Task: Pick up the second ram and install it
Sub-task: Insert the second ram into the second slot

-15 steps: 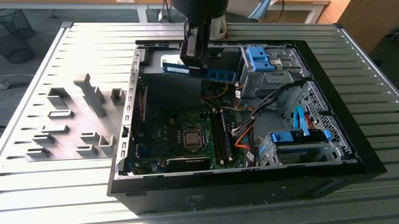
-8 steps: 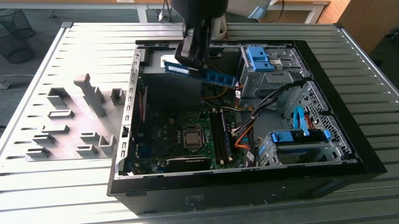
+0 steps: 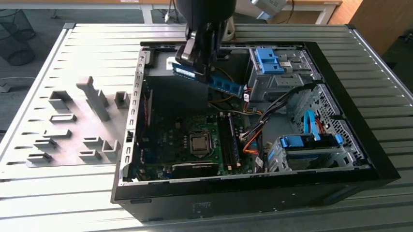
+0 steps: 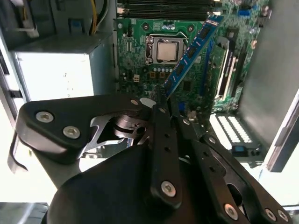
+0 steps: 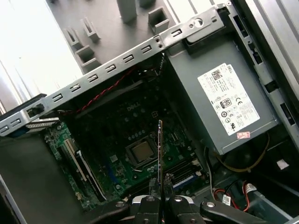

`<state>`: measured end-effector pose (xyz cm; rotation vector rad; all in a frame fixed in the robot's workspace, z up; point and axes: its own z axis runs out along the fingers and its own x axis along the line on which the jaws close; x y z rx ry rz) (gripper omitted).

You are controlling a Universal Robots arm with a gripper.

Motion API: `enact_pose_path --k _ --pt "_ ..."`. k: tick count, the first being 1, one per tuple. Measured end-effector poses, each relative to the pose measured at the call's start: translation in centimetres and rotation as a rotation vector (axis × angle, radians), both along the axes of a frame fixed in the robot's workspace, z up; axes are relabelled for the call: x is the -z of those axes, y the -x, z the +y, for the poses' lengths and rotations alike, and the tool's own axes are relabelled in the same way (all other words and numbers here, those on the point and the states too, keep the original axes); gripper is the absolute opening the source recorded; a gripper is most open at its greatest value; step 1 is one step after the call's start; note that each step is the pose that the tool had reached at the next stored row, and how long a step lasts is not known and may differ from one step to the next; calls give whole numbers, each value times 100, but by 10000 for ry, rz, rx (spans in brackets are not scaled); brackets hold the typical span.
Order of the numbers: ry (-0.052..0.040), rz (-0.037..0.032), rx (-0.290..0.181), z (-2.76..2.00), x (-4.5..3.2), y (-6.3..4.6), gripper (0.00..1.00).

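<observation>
hand point(image 3: 199, 68) closed on second ram point(image 3: 227, 87), gripping stick near mid-length. ram held in air, tilted, above open computer case point(image 3: 258, 188), clear of motherboard point(image 3: 174, 145). in second wrist view ram projects from hand over board, beside cpu point(image 4: 164, 49). grey fixture blocks point(image 3: 96, 99) on table point(image 3: 65, 193), at exterior view's left of case.
</observation>
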<state>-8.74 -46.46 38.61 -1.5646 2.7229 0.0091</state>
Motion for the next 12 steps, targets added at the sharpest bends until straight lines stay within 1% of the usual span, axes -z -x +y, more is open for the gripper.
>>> enact_pose_path --k 7,8,12 --pt "12 0 1210 0 39 0 14" --pt "13 1 1291 0 40 0 14" --pt "11 0 1310 0 43 0 14"
